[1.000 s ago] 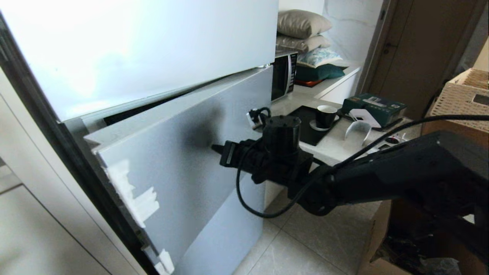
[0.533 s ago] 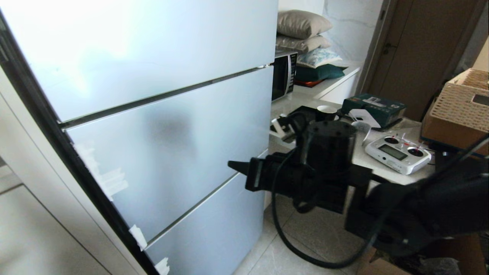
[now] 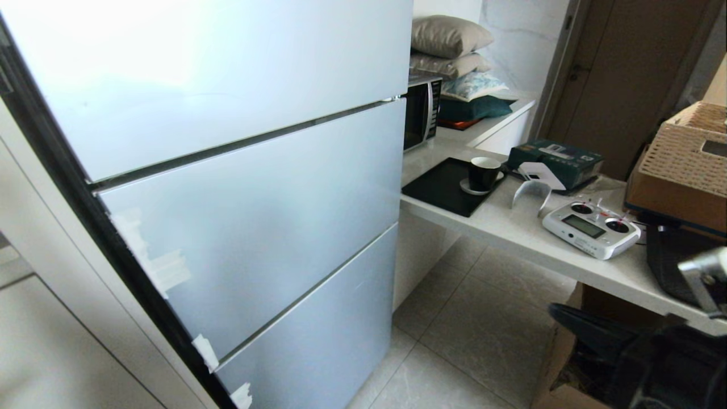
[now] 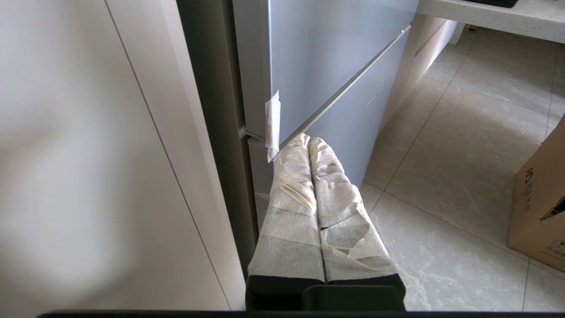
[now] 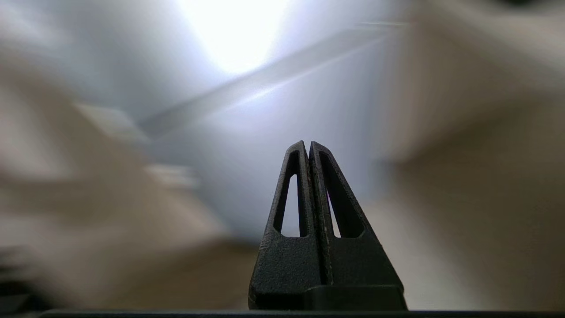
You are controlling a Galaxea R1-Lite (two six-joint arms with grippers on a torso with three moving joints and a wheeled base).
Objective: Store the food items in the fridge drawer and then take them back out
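Observation:
The fridge stands closed, its frosted grey-blue middle panel (image 3: 255, 227) flush with the panels above and below. The fridge drawer and the food items are hidden. My right arm (image 3: 642, 358) is low at the near right edge of the head view, away from the fridge. In the right wrist view, my right gripper (image 5: 308, 143) is shut with nothing between its black fingers, and the scene behind it is blurred. My left gripper (image 4: 308, 138), its fingers wrapped in pale tape, is shut and empty, parked low near the fridge's lower left corner.
To the right of the fridge a white counter (image 3: 511, 227) carries a black tray with a cup (image 3: 483, 173), a white remote controller (image 3: 590, 227) and a microwave (image 3: 421, 113). A cardboard box (image 4: 538, 198) stands on the tiled floor (image 3: 466, 318).
The middle fridge front stood pulled out with my right gripper against it; it is now shut flush. My right arm has drawn back and down to the lower right corner.

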